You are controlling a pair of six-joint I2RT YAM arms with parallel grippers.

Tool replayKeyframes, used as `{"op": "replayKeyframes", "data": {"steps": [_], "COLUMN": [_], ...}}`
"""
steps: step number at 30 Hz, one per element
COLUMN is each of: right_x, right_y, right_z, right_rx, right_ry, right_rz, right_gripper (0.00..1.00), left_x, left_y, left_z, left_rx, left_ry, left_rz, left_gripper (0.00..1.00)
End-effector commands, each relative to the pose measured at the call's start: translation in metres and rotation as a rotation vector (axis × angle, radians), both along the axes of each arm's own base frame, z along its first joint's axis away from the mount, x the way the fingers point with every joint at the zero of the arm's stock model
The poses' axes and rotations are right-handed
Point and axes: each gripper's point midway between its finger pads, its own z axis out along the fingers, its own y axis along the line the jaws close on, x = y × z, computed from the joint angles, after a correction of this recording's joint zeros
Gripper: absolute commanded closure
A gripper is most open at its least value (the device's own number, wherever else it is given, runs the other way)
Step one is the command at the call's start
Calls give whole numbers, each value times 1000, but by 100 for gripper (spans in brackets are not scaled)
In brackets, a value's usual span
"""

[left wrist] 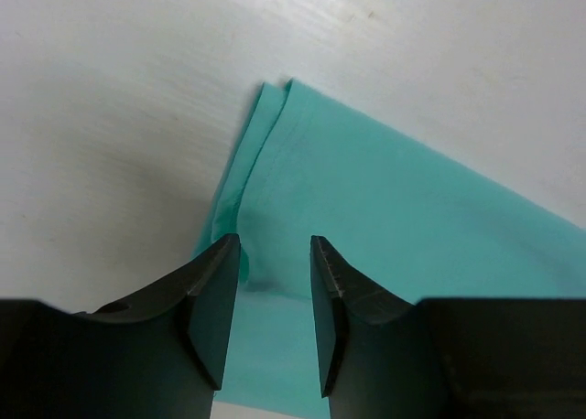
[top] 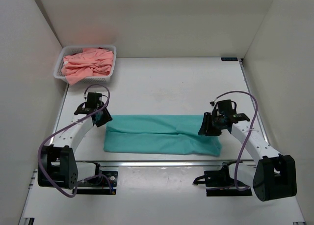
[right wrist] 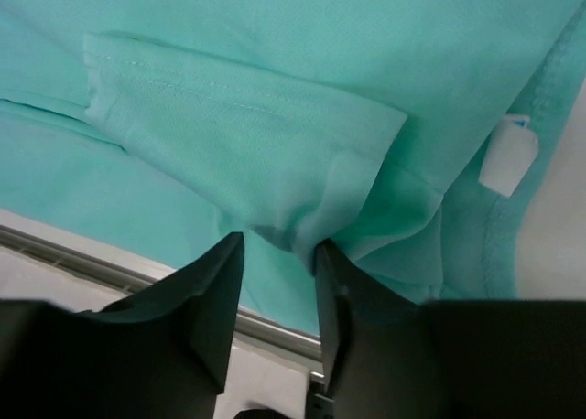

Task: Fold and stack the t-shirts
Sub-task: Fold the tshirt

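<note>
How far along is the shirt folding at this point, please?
Done: the teal t-shirt lies folded lengthwise into a strip. In hand: the left tool and right tool sit open at its ends. Remaining: folding it shorter, then the pink t-shirts in the basket.

Soft, matt knit cloth of the teal-green t-shirt [top: 162,135] with stitched hems, smooth white neck label [right wrist: 509,154], crumpled matt cloth of the salmon-pink t-shirts [top: 88,63], white plastic mesh basket [top: 98,79], matt white table [top: 171,82] faintly scuffed, brushed metal rail [right wrist: 110,268], matt black plastic fingers [left wrist: 206,318] of the left gripper [left wrist: 275,254]
</note>
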Motion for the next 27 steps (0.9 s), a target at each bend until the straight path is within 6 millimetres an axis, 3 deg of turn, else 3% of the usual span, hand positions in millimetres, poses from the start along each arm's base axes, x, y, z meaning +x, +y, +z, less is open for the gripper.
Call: {"op": "replayKeyframes", "data": {"steps": [1,2,6,9,13,19,22,27], "right_x": [1,-3,-17,-15,3,10,3,3], "right_y": [1,-2,-11,-17,-13,11,19,16], "right_z": [12,10,10,16,29,13,-4,-35], "right_rx": [18,4,-50,-65,-52,-20,-57,-124], "right_ry": [-4,19,99,106,62,123,179,270], "right_rz": [-53,-66,-130,-179,-177,-153,-123,-144], "right_gripper": [64,61,46,46,48,55,57,57], "left_x": [27,29,50,64,75,55,44,30], "left_y": [5,5,8,7,-21,-70,-81,-85], "left_z": [37,37,65,79,80,31,14,-16], "left_rx": [11,9,20,47,49,-5,9,44], "left_ry": [-105,-98,-159,-194,-212,-124,-95,8], "left_rz": [48,50,78,53,-90,-260,-298,-342], "left_gripper": [52,52,53,52,59,67,68,69]}}
